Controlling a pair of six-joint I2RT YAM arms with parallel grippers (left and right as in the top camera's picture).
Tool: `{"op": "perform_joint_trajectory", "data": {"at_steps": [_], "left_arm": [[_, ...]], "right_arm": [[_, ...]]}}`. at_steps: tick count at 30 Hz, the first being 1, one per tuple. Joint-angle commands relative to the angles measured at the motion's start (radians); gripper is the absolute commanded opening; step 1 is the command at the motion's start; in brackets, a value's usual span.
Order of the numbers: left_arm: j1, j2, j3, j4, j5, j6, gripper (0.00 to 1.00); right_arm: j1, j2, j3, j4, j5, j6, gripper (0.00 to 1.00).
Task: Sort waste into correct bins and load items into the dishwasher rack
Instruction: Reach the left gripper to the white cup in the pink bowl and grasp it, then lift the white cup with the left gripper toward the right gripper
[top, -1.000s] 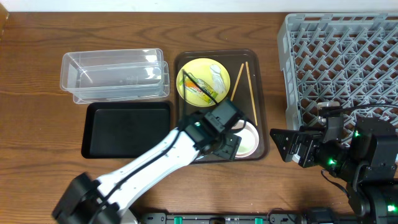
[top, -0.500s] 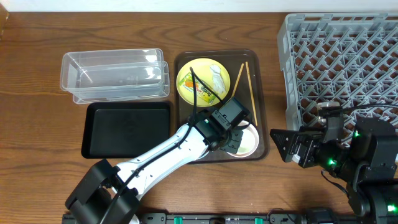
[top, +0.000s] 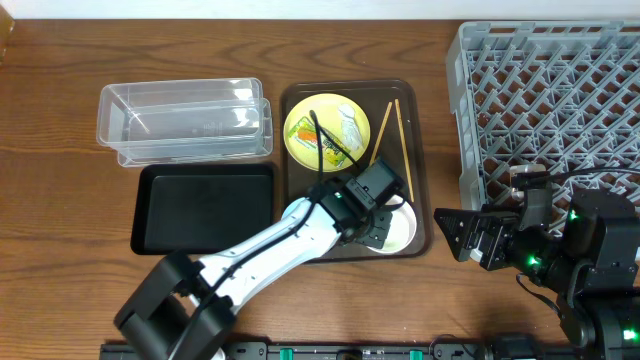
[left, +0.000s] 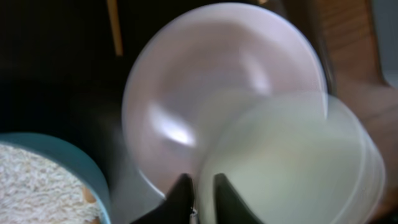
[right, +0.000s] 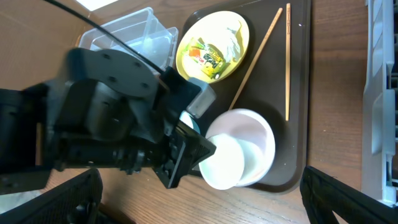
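Two arms share the table, but only the left gripper (top: 377, 222) is at work, low over the 5 o'clock corner of the dark brown serving tray (top: 418, 150). In the left wrist view its fingers (left: 180, 190) sit almost together across a thin pale edge. In the right wrist view a second white disc-like piece (right: 224, 162) overlaps the white bowl (right: 249, 146) at the bowl's 8 o'clock. I judge the gripper pinches that piece, though blur leaves its identity uncertain.

The step in hand looks like clearing the white bowl: lifting the piece out of or off it. Next the arm needs a straight lift clear of the rim, then a carry toward the dishwasher rack (top: 545, 100) at 3 o'clock or a bin at 9 o'clock, depending on what the piece is.

The light-blue bowl (left: 56, 177) with rice-like grains sits just beside, at 8 o'clock in the left wrist view. The yellow plate (top: 327, 130), with the printed wrapper (top: 325, 143) and white paper scrap (top: 350, 125), lies at the tray's 11 o'clock; the chopsticks (top: 400, 140) lie at its 2 o'clock. The clear tub (top: 185, 120) and black tray (top: 205, 207) hold nothing visible.

The right gripper (top: 450, 235) hangs idle by the rack; it is fully open. The surface is a brown wooden table (top: 60, 60); no room shows.
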Motion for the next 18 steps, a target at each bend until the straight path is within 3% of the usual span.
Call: {"op": "perform_joint_trajectory", "data": {"at_steps": [1, 11, 15, 18], "left_arm": [[-0.004, 0.008, -0.002, -0.003, -0.012, -0.005, 0.06], [0.067, -0.27, 0.018, -0.106, 0.065, -0.005, 0.06], [0.19, -0.42, 0.018, -0.109, 0.323, 0.034, 0.06], [0.317, -0.505, 0.018, -0.097, 0.636, 0.087, 0.04]], "right_arm": [[-0.021, 0.001, 0.018, -0.001, 0.002, 0.006, 0.99], [-0.021, 0.001, 0.018, 0.01, 0.002, 0.006, 0.99], [-0.021, 0.001, 0.018, 0.04, -0.004, 0.002, 0.98], [-0.02, 0.003, 0.018, 0.098, -0.127, -0.051, 0.93]]}}
